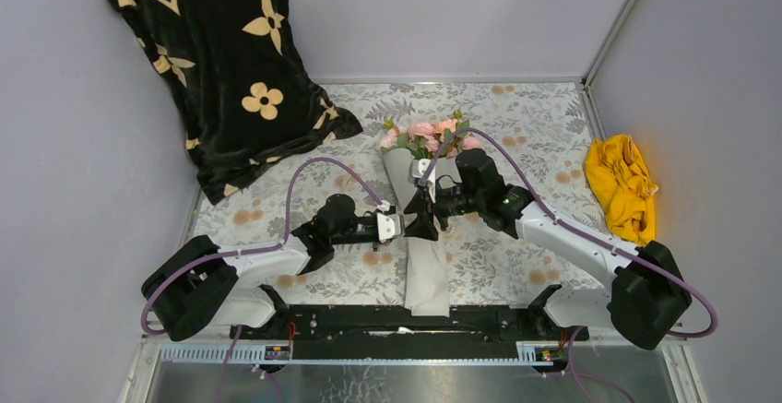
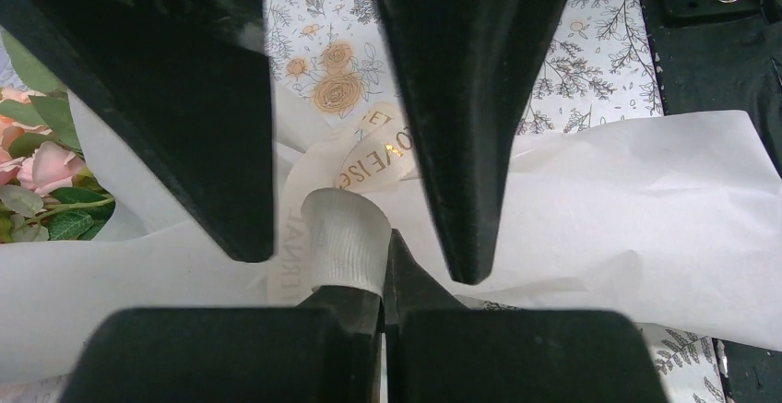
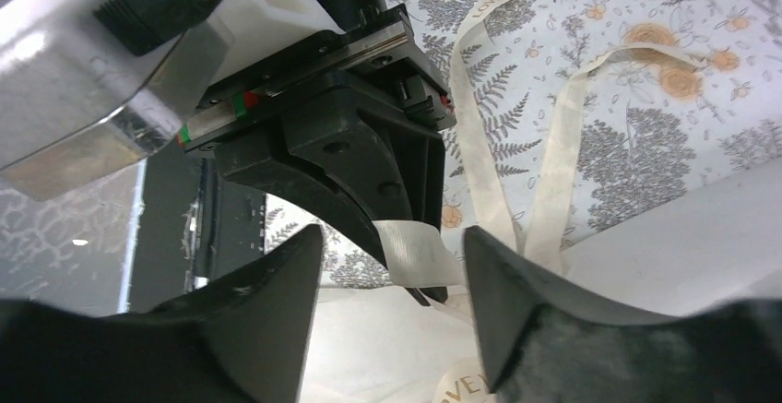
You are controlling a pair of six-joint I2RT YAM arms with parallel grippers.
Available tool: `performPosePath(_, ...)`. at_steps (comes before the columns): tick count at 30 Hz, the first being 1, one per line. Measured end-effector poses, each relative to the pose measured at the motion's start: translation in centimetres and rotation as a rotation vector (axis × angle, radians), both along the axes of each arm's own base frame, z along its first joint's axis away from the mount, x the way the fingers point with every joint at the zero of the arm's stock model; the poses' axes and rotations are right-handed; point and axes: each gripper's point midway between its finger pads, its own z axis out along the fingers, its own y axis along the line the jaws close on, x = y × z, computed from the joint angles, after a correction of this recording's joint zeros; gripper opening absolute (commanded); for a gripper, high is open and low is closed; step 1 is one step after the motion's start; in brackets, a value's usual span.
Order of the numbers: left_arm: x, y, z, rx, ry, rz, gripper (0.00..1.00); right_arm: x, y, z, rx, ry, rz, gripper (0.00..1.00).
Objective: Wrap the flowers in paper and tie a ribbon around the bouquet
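Already you had wrapped the flowers in the paper; your left gripper pinched the ribbon, your right gripper gaped open, and tying looked unfinished.

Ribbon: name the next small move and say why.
Probably close the right gripper on the ribbon: its open jaws sit either side of the strip that the shut left gripper holds out.

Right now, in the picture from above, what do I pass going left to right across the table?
black cloth with cream flowers → bouquet → yellow cloth
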Motion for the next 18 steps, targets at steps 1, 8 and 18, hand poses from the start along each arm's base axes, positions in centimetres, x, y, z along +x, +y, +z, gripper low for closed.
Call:
performPosePath(1, 0.0, 0.0, 0.0, 0.000, 0.000, 0.000, 0.00, 0.0, 0.0, 0.0, 0.001, 0.002, 0.004, 0.46)
performPosePath(8, 0.0, 0.0, 0.0, 0.000, 0.000, 0.000, 0.00, -0.2, -0.1, -0.4, -0.008, 0.034, 0.006, 0.39)
performPosePath(18, 0.0, 0.0, -0.1, 0.002, 0.002, 0.002, 0.00, -0.3, -0.6, -1.2, -0.040, 0.086, -0.022, 0.00)
